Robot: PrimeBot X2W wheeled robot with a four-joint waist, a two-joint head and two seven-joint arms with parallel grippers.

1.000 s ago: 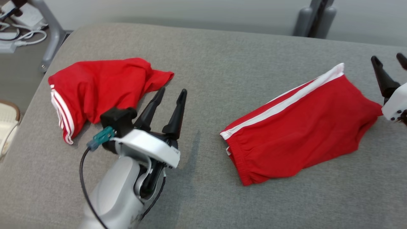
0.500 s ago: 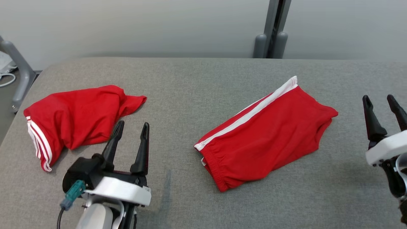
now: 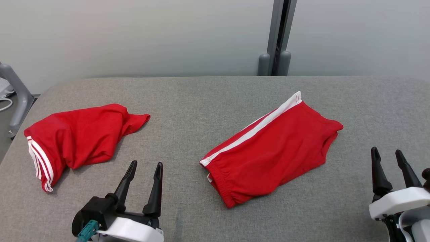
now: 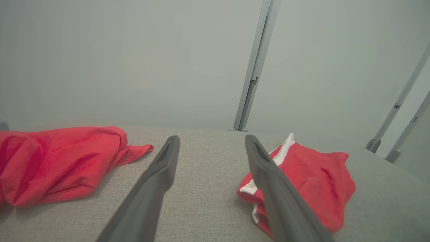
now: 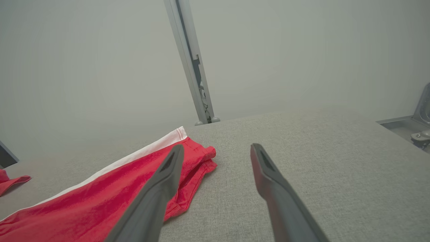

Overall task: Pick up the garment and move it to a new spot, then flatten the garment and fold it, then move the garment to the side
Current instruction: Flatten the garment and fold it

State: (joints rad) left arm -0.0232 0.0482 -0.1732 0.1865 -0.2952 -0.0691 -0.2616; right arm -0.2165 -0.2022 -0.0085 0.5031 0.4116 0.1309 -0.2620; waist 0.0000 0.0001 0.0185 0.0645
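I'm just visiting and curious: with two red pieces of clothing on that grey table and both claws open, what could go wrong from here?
1. The crumpled red garment with white stripes and the folded red shorts with a white side stripe look alike; the open left gripper or right gripper might take the wrong one.
2. The crumpled one lies near the left edge of the grey fabric table; a drag could pull it off.

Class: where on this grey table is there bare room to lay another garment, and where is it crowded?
On the grey fabric table, bare: the middle strip between the crumpled red white-striped garment and the folded red shorts; the far band behind both; the near edge between left gripper and right gripper. Crowded: the left end, by the crumpled garment.
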